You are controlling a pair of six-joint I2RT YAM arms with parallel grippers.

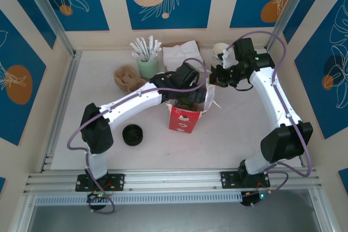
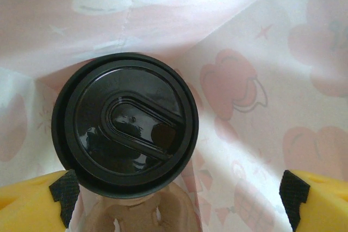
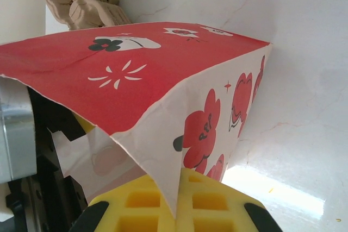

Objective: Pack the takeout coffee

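White table [image 1: 228,134], left gripper [image 2: 178,199] apart over takeout coffee [image 2: 128,126] in bag [image 1: 185,120] — right gripper [image 3: 176,215] clamping bag edge.

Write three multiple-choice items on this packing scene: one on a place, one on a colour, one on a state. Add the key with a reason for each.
1. Where is the takeout coffee?
A. on the bare table
B. on a pile of napkins
C. inside the red-and-white bag

2. What colour is its lid?
A. black
B. white
C. red

3. How does the left tool stand?
A. shut on the lid
B. open
C. shut on a straw

Key:
1 C: the left wrist view shows printed bag walls around the cup.
2 A: the lid is glossy black.
3 B: its yellow fingers stand wide apart, one of them well clear of the cup.
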